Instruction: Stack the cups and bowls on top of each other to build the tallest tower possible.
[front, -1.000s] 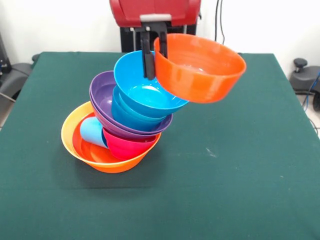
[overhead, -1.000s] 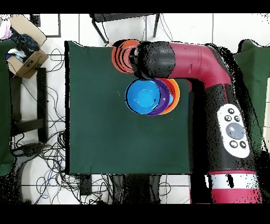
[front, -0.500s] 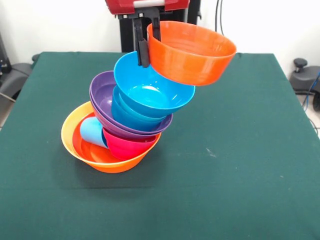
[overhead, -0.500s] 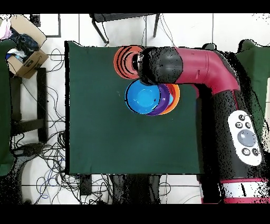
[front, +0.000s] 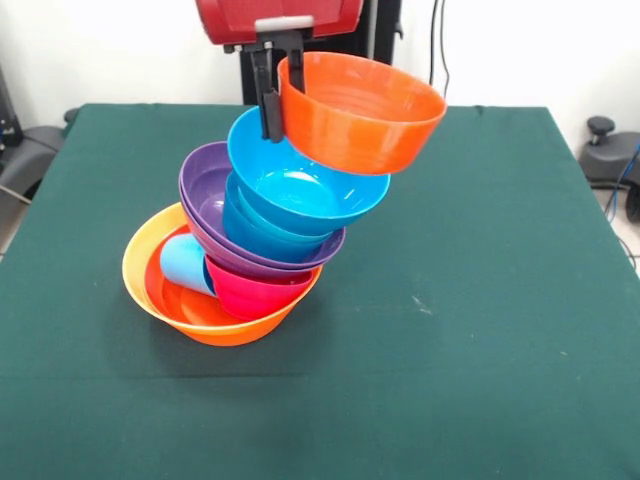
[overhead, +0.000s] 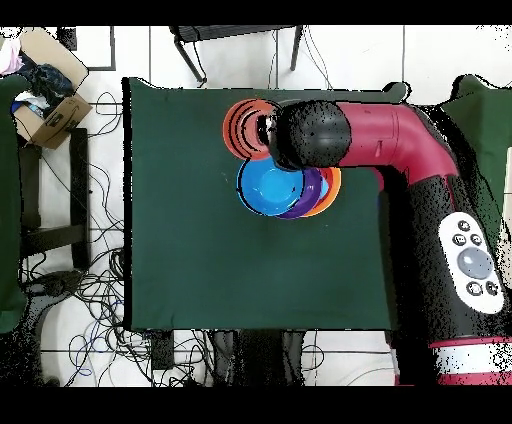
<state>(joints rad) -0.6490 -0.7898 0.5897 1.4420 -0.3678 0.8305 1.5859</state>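
Orange bowl (front: 360, 112), glossy thin-walled plastic with ribbed inner rings, hangs at upper centre of the front view, clamped at its left rim by the tool (front: 278, 95): one finger inside the wall, one outside. Judged light, stiff and slippery; the rim grip suits it, though the bowl tilts.

It sits above and slightly right of the top blue bowl (front: 305, 180) of the tower (front: 255, 250), seemingly just clear of it. The tower leans right: blue bowls nest in a purple bowl (front: 205, 195), over a magenta bowl (front: 255, 290) and a light blue tumbler (front: 185, 265) lying in the large orange base bowl (front: 140, 270) on the green tabletop (front: 480, 350).

Risk: added load may tip the lean.
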